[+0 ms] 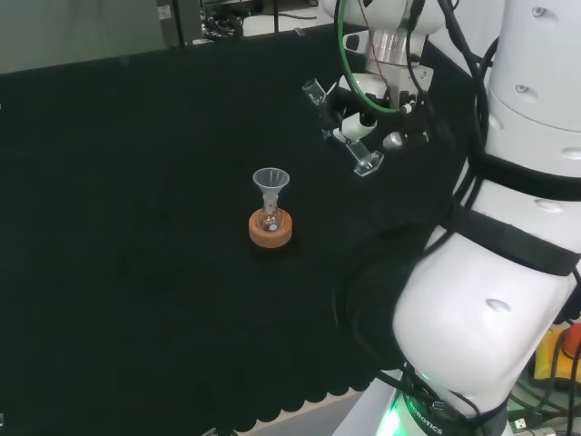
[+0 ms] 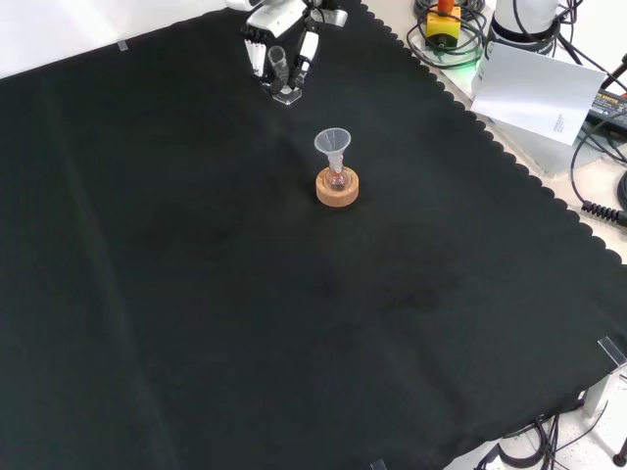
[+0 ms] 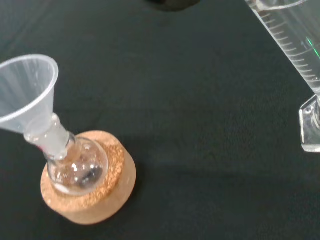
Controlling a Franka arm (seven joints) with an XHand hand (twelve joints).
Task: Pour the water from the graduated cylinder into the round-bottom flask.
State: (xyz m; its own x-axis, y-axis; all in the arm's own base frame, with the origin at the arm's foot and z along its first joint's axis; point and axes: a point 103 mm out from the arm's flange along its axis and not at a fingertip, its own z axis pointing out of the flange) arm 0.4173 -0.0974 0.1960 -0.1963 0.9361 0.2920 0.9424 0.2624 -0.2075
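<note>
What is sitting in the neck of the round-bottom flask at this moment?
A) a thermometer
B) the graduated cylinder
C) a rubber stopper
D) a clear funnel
D: a clear funnel stands in the neck of the round-bottom flask, which rests on its cork ring.

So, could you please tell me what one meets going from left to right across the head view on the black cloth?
Round-bottom flask with a clear funnel in its neck, seated on a cork ring → graduated cylinder, tilted and held off the cloth → the hand curled round it → the arm's white links.
</note>
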